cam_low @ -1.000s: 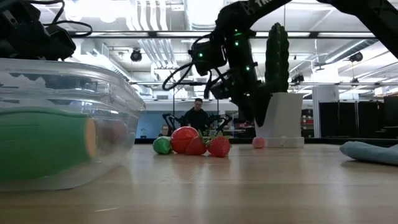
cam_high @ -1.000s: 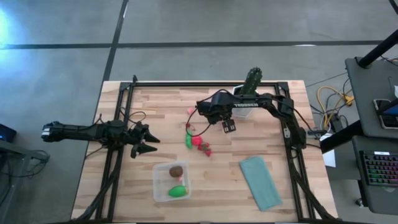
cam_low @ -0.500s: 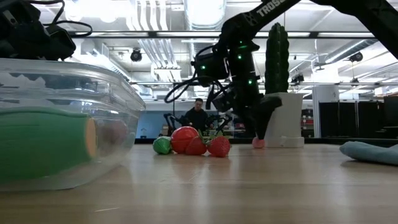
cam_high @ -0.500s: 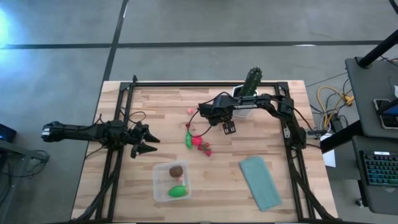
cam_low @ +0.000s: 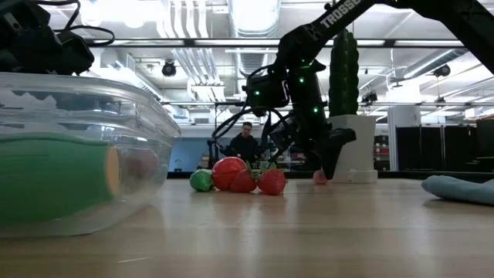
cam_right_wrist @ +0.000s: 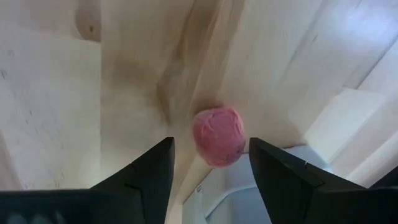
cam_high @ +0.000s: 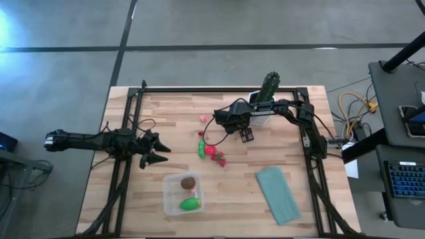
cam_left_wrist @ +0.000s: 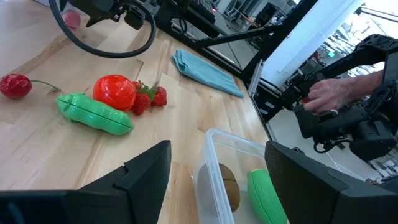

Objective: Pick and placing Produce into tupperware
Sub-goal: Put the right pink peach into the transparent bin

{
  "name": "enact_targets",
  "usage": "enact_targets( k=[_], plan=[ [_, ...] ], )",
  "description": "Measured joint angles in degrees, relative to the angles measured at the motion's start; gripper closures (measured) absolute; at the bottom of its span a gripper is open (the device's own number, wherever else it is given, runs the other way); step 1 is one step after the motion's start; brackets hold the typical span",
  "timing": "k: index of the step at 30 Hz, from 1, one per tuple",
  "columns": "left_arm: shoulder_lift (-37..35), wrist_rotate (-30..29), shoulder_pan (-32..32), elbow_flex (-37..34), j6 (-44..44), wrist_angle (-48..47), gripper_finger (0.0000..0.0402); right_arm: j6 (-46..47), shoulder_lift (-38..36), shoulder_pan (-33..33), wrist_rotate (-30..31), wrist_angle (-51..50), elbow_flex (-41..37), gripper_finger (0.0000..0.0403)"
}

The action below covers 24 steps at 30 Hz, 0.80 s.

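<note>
Far left, the left gripper (cam_high: 154, 150) waits at the table's (cam_high: 133, 192) left edge, its fingers spread wide with nothing between them. Just ahead of it, toward the near edge, sits the tupperware (cam_high: 170, 198): clear, squarish, rounded corners. Inside lie a brown round piece (cam_high: 188, 182) and a bright green oval piece (cam_high: 190, 204), side by side but apart. Up the middle of the table is the loose produce: a long green pod (cam_high: 200, 149), lumpy along its length, with a glossy red tomato (cam_left_wrist: 114, 92) touching it and strawberries (cam_left_wrist: 148, 99) pressed against the tomato. A cherry (cam_left_wrist: 15, 85) on a thin stem lies just beyond the pod's end. Farther back, a small pink ball (cam_high: 202, 119) sits alone. The right gripper (cam_high: 246, 136) hangs low over the bare wood right of the cluster, fingers parted, and its wrist camera frames another pink ball (cam_right_wrist: 218, 135) between them, untouched. Behind stands the cactus (cam_high: 268, 86) in its white pot; at right lies a teal cloth (cam_high: 278, 194).
</note>
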Motion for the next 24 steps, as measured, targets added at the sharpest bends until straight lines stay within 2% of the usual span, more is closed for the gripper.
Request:
enact_targets(
  k=[6, 16, 24],
  plan=[
    [0.0, 0.0, 0.0, 0.0, 0.0, 0.0, 0.0155, 0.9, 0.0, 0.0, -0.1, 0.6, -0.6, 0.0219],
    [0.0, 0.0, 0.0, 0.0, 0.0, 0.0, 0.0155, 2.3, 0.0, 0.0, -0.1, 0.9, -1.2, 0.0273],
    [0.0, 0.0, 0.0, 0.0, 0.0, 0.0, 0.0155, 2.4, 0.0, 0.1, -0.1, 0.8, -1.2, 0.03]
  ],
)
